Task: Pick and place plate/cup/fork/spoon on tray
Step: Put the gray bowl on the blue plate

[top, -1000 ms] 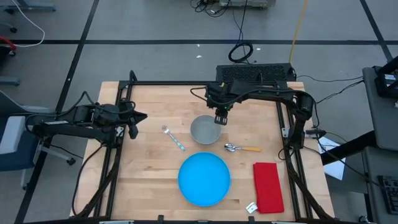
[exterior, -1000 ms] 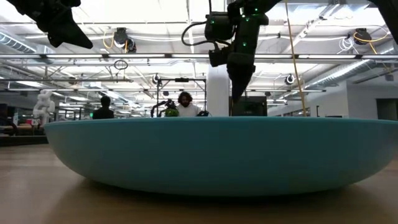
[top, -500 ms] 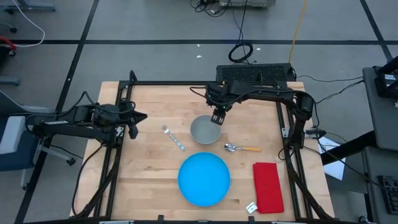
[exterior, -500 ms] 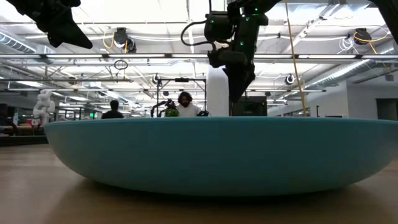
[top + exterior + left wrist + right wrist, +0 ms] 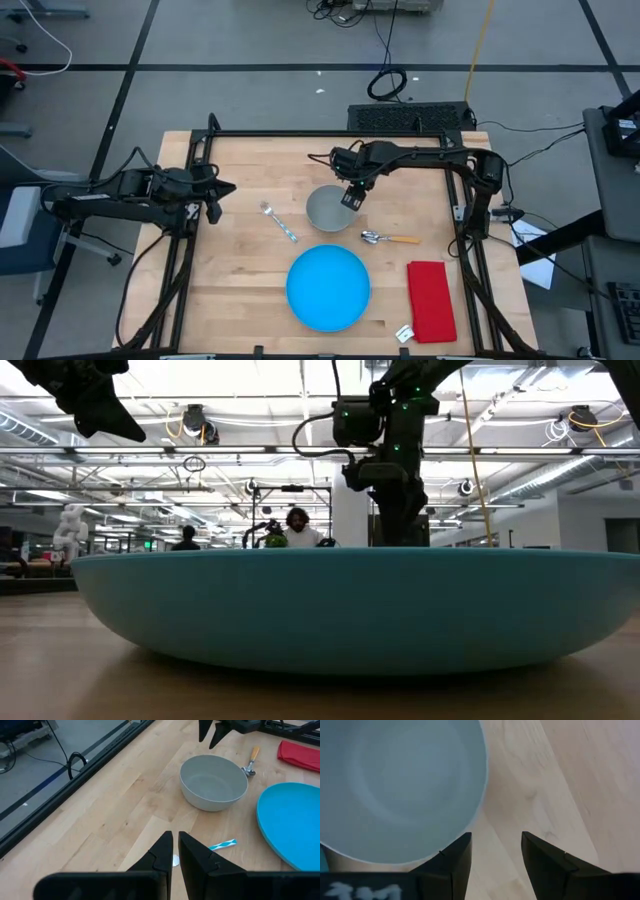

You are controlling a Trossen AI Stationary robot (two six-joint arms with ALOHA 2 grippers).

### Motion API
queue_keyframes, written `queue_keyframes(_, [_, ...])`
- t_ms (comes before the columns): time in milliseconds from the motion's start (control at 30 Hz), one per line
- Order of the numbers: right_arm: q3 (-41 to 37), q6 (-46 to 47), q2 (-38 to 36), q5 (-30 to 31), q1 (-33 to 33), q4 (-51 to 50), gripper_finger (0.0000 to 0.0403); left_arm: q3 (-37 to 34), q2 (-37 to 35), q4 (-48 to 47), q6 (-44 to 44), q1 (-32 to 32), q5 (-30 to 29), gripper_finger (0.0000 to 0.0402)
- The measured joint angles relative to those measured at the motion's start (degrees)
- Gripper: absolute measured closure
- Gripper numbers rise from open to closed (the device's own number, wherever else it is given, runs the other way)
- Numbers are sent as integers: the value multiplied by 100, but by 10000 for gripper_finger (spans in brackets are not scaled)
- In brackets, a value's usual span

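Two arms in view over the wooden table. Right gripper sits at the cup's rim, on its 2 o'clock side in the high view. Its fingers are parted with a clear gap; the wrist view shows one finger under the cup edge line and the other over bare wood, nothing held between them. Whether a finger touches the rim cannot be told.

Left gripper waits at the table's 9 o'clock edge, well apart from all items. Its fingers are nearly together, only a thin slit between them, holding nothing.

Item positions, high view, taken from the cup:
- plate: 6 o'clock, near, not touching.
- fork: 9 o'clock side, lying diagonally, apart from the cup.
- spoon: 4 o'clock, bowl end toward the cup, orange handle pointing away to 3 o'clock.
- red cloth: 3 o'clock of the plate, near the table's corner.

Cup stands upright and empty. Low view is about a third filled by the plate's side; the right arm comes down behind it.
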Motion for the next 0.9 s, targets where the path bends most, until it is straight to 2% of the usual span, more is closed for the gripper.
queue_keyframes(200, [-3, 306, 0, -418, -2, 406, 238, 0, 0, 1, -33, 0, 0, 371])
queue_keyframes(667, [-5, 434, 12, -410, -11, 404, 218, 0, 2, 1, -28, 0, 8, 371])
queue_keyframes(900, [-7, 434, 290, -429, 139, 374, 219, 0, 1, 2, -22, -3, 29, 371])
